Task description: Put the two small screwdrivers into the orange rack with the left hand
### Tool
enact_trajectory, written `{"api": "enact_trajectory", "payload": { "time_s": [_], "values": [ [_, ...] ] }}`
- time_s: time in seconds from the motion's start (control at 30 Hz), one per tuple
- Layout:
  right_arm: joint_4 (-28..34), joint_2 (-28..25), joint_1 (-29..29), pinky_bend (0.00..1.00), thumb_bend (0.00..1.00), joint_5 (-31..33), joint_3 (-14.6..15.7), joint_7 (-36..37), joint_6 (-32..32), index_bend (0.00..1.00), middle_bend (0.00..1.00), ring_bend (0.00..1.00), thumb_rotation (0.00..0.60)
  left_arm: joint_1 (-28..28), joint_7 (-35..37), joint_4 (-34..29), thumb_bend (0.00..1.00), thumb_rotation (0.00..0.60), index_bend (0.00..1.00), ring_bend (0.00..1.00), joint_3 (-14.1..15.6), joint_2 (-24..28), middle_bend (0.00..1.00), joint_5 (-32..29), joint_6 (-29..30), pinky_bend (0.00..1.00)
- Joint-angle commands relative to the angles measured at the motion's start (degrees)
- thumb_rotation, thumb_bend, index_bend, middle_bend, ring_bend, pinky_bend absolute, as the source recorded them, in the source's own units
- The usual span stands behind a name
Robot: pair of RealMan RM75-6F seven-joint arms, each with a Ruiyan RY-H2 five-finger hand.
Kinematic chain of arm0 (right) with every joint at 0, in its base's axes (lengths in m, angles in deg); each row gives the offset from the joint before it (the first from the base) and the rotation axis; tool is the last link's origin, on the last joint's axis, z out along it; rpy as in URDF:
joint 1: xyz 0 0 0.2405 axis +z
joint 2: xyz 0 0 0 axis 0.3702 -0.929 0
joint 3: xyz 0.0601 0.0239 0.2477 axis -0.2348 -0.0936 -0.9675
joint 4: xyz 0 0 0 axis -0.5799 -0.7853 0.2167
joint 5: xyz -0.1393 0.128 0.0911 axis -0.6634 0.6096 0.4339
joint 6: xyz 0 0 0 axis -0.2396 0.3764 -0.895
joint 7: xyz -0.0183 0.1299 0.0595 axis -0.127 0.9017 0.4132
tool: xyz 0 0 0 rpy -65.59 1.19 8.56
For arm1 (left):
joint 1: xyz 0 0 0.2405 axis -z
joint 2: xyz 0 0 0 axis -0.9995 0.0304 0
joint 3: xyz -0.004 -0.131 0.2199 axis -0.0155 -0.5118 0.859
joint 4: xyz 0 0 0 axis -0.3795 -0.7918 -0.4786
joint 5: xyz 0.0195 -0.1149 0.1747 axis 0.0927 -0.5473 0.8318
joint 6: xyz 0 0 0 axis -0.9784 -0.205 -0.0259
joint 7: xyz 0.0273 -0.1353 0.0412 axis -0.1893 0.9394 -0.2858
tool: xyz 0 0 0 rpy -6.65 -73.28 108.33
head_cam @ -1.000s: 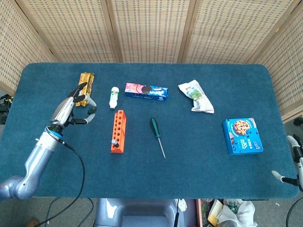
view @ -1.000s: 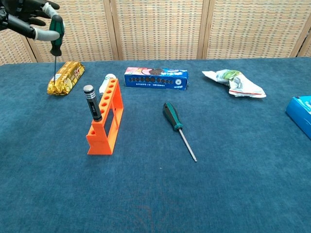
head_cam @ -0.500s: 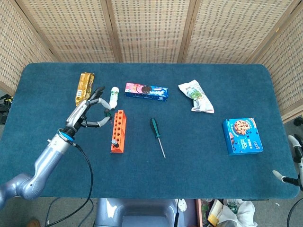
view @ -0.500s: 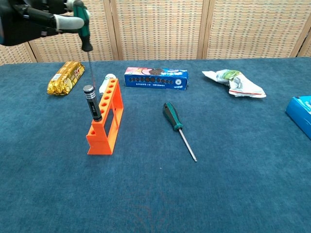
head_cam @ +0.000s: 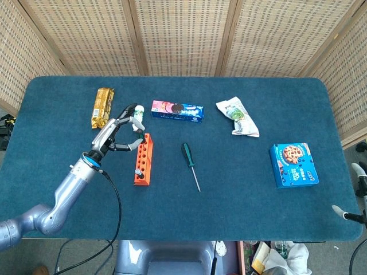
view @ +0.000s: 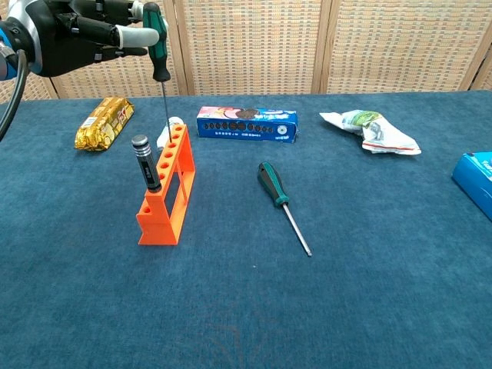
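Note:
The orange rack (view: 166, 192) (head_cam: 143, 158) stands upright on the blue table, with a black-handled screwdriver (view: 145, 163) in the second hole from its near end. My left hand (view: 73, 31) (head_cam: 116, 132) pinches a small green-handled screwdriver (view: 158, 42) by the handle, shaft pointing down. Its tip hangs just above the rack's far holes. A larger green-handled screwdriver (view: 283, 204) (head_cam: 190, 164) lies flat on the table to the right of the rack. Several fingers of my right hand (head_cam: 342, 215) show at the table's right edge.
Behind the rack lie a gold snack bar (view: 104, 122), a small white bottle (view: 164, 132) and a blue cookie pack (view: 246, 123). A crumpled white bag (view: 370, 131) sits at the back right. A blue cookie box (head_cam: 293, 165) lies at the right.
My left hand has carried the small green screwdriver rightward from above the gold bar to over the rack. Nothing else moved.

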Motion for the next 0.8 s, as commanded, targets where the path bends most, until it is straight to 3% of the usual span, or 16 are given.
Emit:
{"api": "enact_trajectory", "payload": {
  "time_s": [0.03, 0.8],
  "values": [
    [0.0, 0.0, 0.0, 0.00, 0.00, -0.1, 0.0, 0.0, 0.0, 0.00, 0.00, 0.00, 0.600, 0.0, 0.3, 0.2, 0.48, 0.600, 0.63, 0.00, 0.1, 0.1, 0.00, 0.0, 0.0, 0.00],
    [0.1, 0.1, 0.0, 0.00, 0.00, 0.1, 0.0, -0.4, 0.0, 0.00, 0.00, 0.00, 0.600, 0.5, 4.2, 2.6, 0.48, 0.600, 0.63, 0.00, 0.6, -0.1, 0.00, 0.6, -0.5, 0.00]
  ]
}}
